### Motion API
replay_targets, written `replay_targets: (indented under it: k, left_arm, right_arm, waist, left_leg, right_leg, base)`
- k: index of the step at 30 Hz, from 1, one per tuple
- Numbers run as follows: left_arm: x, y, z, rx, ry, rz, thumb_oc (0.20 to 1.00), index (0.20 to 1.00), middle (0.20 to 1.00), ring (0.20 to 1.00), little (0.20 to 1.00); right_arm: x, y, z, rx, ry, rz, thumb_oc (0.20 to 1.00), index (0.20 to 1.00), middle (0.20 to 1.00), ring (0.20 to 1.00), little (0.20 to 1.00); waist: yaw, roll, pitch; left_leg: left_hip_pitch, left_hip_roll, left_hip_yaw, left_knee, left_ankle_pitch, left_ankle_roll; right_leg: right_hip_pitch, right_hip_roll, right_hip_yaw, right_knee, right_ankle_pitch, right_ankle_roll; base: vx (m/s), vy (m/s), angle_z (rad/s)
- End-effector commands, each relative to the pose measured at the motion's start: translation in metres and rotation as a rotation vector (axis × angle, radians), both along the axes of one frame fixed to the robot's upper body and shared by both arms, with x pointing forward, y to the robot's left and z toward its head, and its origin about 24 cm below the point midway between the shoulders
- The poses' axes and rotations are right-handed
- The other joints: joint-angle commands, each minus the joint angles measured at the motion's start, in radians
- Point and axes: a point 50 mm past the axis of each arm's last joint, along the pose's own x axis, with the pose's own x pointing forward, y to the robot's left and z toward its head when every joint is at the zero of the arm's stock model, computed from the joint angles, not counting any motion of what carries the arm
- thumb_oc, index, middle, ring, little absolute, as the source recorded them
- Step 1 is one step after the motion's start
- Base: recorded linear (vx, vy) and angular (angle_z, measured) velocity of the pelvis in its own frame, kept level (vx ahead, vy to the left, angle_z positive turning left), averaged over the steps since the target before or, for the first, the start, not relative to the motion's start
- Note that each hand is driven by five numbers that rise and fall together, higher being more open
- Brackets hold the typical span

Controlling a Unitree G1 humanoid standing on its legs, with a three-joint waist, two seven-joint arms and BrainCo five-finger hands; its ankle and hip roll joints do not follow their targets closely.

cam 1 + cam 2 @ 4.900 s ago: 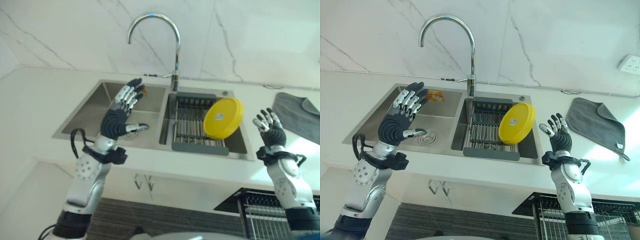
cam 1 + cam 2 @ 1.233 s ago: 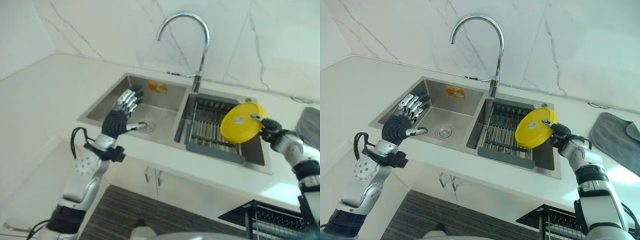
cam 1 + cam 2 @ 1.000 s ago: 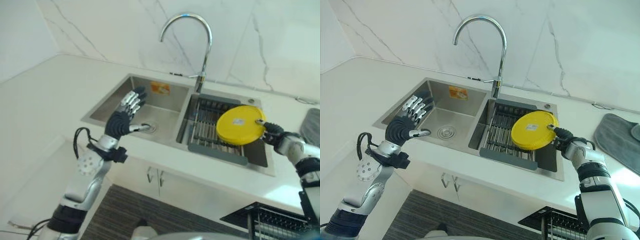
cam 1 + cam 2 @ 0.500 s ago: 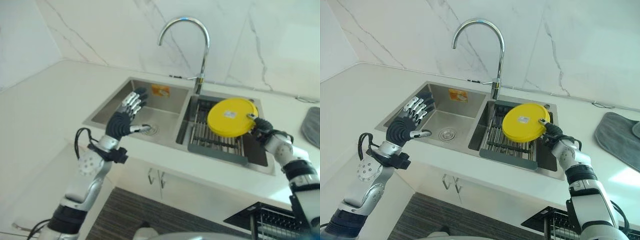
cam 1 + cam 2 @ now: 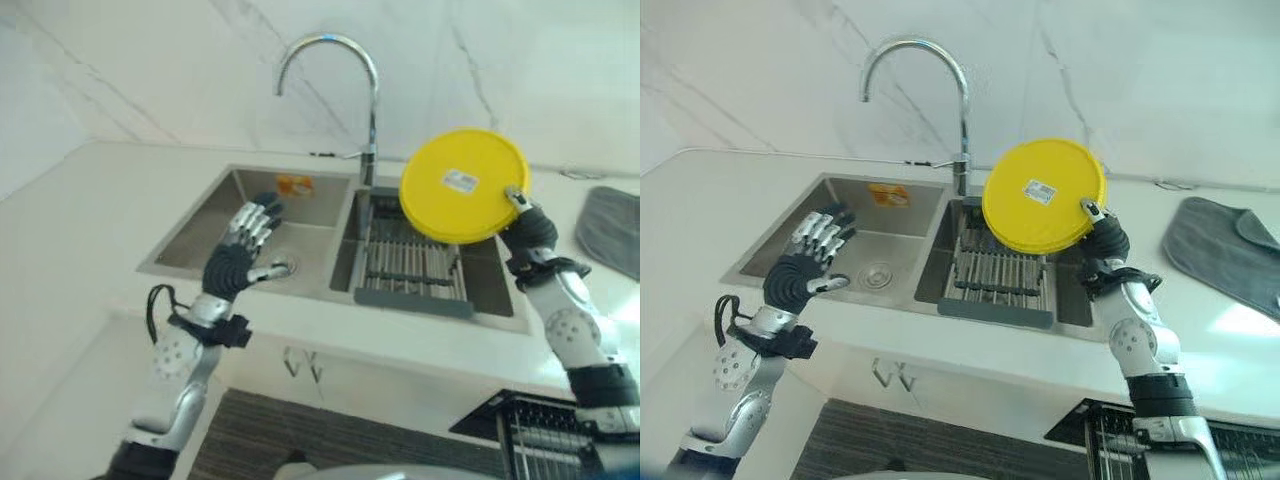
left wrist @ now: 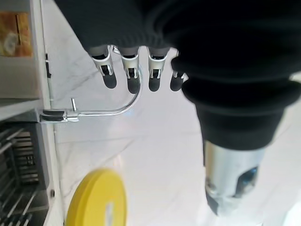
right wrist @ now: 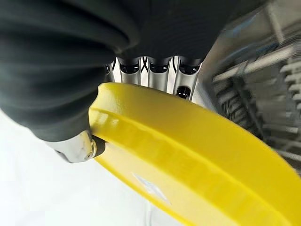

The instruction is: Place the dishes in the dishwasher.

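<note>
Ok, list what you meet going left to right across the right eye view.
Left robot hand → orange sticker → faucet → yellow plate → right robot hand → grey cloth.

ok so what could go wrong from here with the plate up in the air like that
1. The right hand pinches the yellow plate only at its rim, thumb on one face and fingers on the other, so it could pivot or slip and drop onto the sink rack below.
2. The plate is held close to the faucet, so a careless swing might clip it.
3. The dishwasher rack sits low at the right, so the carry is long on that thin grip.
</note>
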Motion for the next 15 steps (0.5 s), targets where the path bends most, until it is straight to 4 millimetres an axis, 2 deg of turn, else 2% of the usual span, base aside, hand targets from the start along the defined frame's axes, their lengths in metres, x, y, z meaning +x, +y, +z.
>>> replay_targets:
  k: [1, 2, 3, 4, 5, 6, 7, 8, 9, 10, 12, 13, 15]
  left_arm:
    - [-0.004, 0.002, 0.043, 0.063, -0.260, 0.016, 1.000, 1.000, 1.000, 1.000, 1.000]
    - [-0.004, 0.001, 0.046, 0.101, -0.286, 0.018, 1.000, 1.000, 1.000, 1.000, 1.000]
    - [-0.004, 0.003, 0.052, 0.158, -0.329, 0.026, 1.000, 1.000, 1.000, 1.000, 1.000]
    - [-0.003, 0.004, 0.056, 0.170, -0.341, 0.020, 1.000, 1.000, 1.000, 1.000, 1.000]
    - [-0.003, 0.004, 0.057, 0.171, -0.342, 0.019, 1.000, 1.000, 1.000, 1.000, 1.000]
    - [0.000, 0.002, 0.064, 0.192, -0.352, -0.006, 1.000, 1.000, 1.000, 1.000, 1.000]
    - [0.000, 0.000, 0.065, 0.210, -0.355, -0.018, 1.000, 1.000, 1.000, 1.000, 1.000]
    - [-0.001, 0.001, 0.064, 0.236, -0.351, -0.017, 1.000, 1.000, 1.000, 1.000, 1.000]
    - [-0.002, 0.005, 0.063, 0.241, -0.342, -0.004, 1.000, 1.000, 1.000, 1.000, 1.000]
    - [-0.004, 0.008, 0.064, 0.239, -0.340, 0.015, 1.000, 1.000, 1.000, 1.000, 1.000]
    - [-0.005, 0.010, 0.065, 0.245, -0.356, 0.035, 1.000, 1.000, 1.000, 1.000, 1.000]
    - [-0.005, 0.009, 0.066, 0.248, -0.375, 0.046, 1.000, 1.000, 1.000, 1.000, 1.000]
    - [-0.004, 0.006, 0.068, 0.246, -0.405, 0.070, 1.000, 1.000, 1.000, 1.000, 1.000]
  right_arm:
    - [0.006, 0.005, 0.065, 0.062, -0.292, 0.020, 0.200, 0.200, 0.200, 0.200, 0.200]
    - [0.000, 0.005, 0.062, 0.071, -0.299, 0.007, 0.200, 0.200, 0.200, 0.200, 0.200]
    - [-0.014, 0.002, 0.052, 0.084, -0.316, -0.008, 0.200, 0.200, 0.200, 0.200, 0.200]
    - [-0.023, -0.002, 0.048, 0.094, -0.325, -0.021, 0.200, 0.200, 0.200, 0.200, 0.200]
    - [-0.024, -0.003, 0.047, 0.096, -0.325, -0.023, 0.200, 0.200, 0.200, 0.200, 0.200]
    - [-0.037, -0.013, 0.039, 0.119, -0.335, -0.061, 0.200, 0.200, 0.200, 0.200, 0.200]
    - [-0.040, -0.016, 0.037, 0.130, -0.338, -0.075, 0.200, 0.200, 0.200, 0.200, 0.200]
    - [-0.044, -0.017, 0.035, 0.147, -0.341, -0.080, 0.200, 0.200, 0.200, 0.200, 0.200]
    - [-0.044, -0.015, 0.033, 0.156, -0.336, -0.070, 0.200, 0.200, 0.200, 0.200, 0.200]
    - [-0.042, -0.012, 0.031, 0.149, -0.332, -0.062, 0.200, 0.200, 0.200, 0.200, 0.200]
    - [-0.041, -0.010, 0.030, 0.155, -0.341, -0.048, 0.200, 0.200, 0.200, 0.200, 0.200]
    - [-0.042, -0.010, 0.031, 0.157, -0.350, -0.037, 0.200, 0.200, 0.200, 0.200, 0.200]
    - [-0.042, -0.012, 0.034, 0.149, -0.377, -0.030, 0.200, 0.200, 0.200, 0.200, 0.200]
  waist:
    - [0.018, -0.050, 0.048]
    - [0.006, -0.047, 0.049]
    - [-0.023, -0.048, 0.054]
    - [-0.040, -0.050, 0.061]
    - [-0.042, -0.052, 0.061]
    - [-0.060, -0.065, 0.070]
    - [-0.065, -0.070, 0.073]
    - [-0.066, -0.073, 0.079]
    - [-0.059, -0.075, 0.086]
    - [-0.054, -0.069, 0.091]
    - [-0.056, -0.059, 0.093]
    - [-0.057, -0.050, 0.097]
    - [-0.055, -0.043, 0.100]
  left_leg:
    - [0.067, -0.021, -0.029, 0.064, -0.180, 0.009]
    - [0.078, -0.026, -0.012, 0.040, -0.178, 0.018]
    - [0.097, -0.037, -0.003, 0.004, -0.175, 0.034]
    - [0.104, -0.053, -0.014, -0.007, -0.180, 0.046]
    - [0.104, -0.057, -0.016, -0.008, -0.181, 0.048]
    - [0.104, -0.089, -0.045, -0.010, -0.191, 0.062]
    - [0.108, -0.103, -0.061, -0.015, -0.194, 0.067]
    - [0.132, -0.123, -0.059, -0.036, -0.204, 0.074]
    - [0.147, -0.133, -0.027, -0.039, -0.215, 0.075]
    - [0.157, -0.133, -0.006, -0.039, -0.226, 0.078]
    - [0.143, -0.134, 0.010, -0.039, -0.216, 0.099]
    - [0.128, -0.137, 0.017, -0.039, -0.204, 0.116]
    - [0.099, -0.142, 0.029, -0.039, -0.178, 0.132]
  right_leg:
    - [0.042, 0.002, -0.024, 0.001, -0.068, 0.009]
    - [0.036, -0.013, -0.016, 0.001, -0.057, 0.025]
    - [0.007, -0.045, 0.005, 0.011, -0.024, 0.061]
    - [-0.018, -0.068, 0.021, 0.036, -0.009, 0.083]
    - [-0.023, -0.073, 0.023, 0.042, -0.008, 0.085]
    - [-0.051, -0.108, 0.026, 0.071, 0.025, 0.090]
    - [-0.063, -0.123, 0.020, 0.079, 0.047, 0.090]
    - [-0.097, -0.136, -0.040, 0.110, 0.097, 0.099]
    - [-0.119, -0.132, -0.125, 0.134, 0.116, 0.107]
    - [-0.137, -0.122, -0.173, 0.171, 0.109, 0.111]
    - [-0.135, -0.063, -0.168, 0.232, 0.025, 0.083]
    - [-0.134, -0.027, -0.170, 0.300, -0.016, 0.067]
    - [-0.140, 0.003, -0.182, 0.409, -0.035, 0.046]
  base:
    - [-0.16, 0.417, -0.77]
    - [-0.24, 0.621, -0.37]
    - [-0.21, 0.563, -0.16]
    - [-0.17, 0.416, -0.09]
    - [-0.14, 0.397, 0.02]
    - [-0.11, 0.337, -0.10]
    - [-0.14, 0.461, -0.02]
    - [-0.13, 0.332, -0.03]
    - [-0.15, 0.333, -0.24]
    - [-0.19, 0.277, -1.17]
    - [-0.21, 0.227, -1.81]
    - [-0.24, 0.223, -1.10]
    - [-0.25, 0.192, -0.60]
